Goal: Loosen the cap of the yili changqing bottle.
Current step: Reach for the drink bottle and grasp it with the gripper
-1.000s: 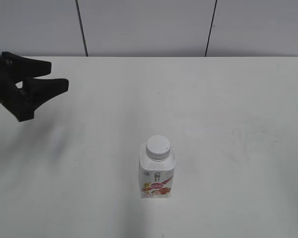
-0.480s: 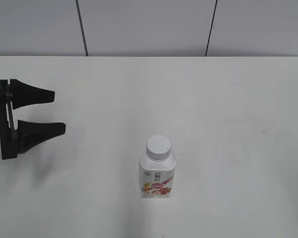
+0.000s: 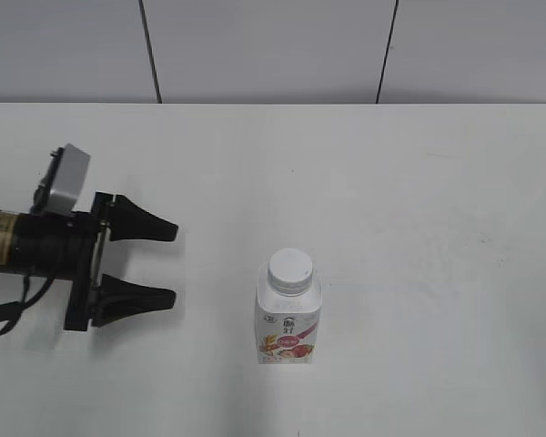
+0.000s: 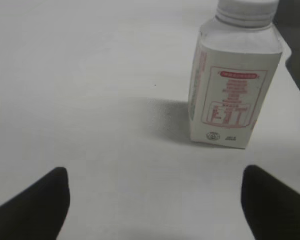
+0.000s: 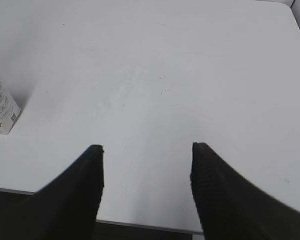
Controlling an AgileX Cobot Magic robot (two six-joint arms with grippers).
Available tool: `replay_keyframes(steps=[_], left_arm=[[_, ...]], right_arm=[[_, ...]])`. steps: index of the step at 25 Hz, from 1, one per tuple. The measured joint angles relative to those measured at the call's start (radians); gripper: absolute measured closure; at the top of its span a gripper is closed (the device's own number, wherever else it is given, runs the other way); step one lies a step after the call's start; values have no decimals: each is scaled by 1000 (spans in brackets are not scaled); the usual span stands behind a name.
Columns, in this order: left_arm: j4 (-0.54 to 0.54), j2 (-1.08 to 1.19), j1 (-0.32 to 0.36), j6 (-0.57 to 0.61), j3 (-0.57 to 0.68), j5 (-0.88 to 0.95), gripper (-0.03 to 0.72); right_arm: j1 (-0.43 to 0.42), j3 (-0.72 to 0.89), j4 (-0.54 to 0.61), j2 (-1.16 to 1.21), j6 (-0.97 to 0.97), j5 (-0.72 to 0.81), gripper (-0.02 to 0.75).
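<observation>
The yili changqing bottle [image 3: 288,320] stands upright on the white table, its strawberry label facing the exterior view. Its white ribbed cap [image 3: 289,269] sits on the neck. The bottle also shows in the left wrist view [image 4: 233,82], with the cap [image 4: 247,9] at the top edge. My left gripper [image 3: 175,263] is open and empty, low over the table, pointing at the bottle from its left with a gap between; its fingertips [image 4: 152,187] show at the bottom corners. My right gripper [image 5: 146,149] is open and empty; a corner of the bottle [image 5: 1,112] shows at the left edge.
The white table [image 3: 419,200] extends all round the bottle. A grey panelled wall [image 3: 273,50] runs behind its far edge. The table's near edge [image 5: 140,224] shows below my right fingers.
My left arm has swung down and rightward toward the bottle, its wrist turning so the open jaws face the bottle. The bottle has not moved.
</observation>
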Motion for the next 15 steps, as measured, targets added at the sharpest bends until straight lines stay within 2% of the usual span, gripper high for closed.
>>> replay_keyframes(steps=[6, 15], left_arm=[[-2, 64, -135, 0, -68, -2, 64], [-25, 65, -239, -14, -72, -4, 84]], right_arm=[[0, 0, 0, 0, 0, 0, 290], [0, 0, 0, 0, 0, 0, 290]])
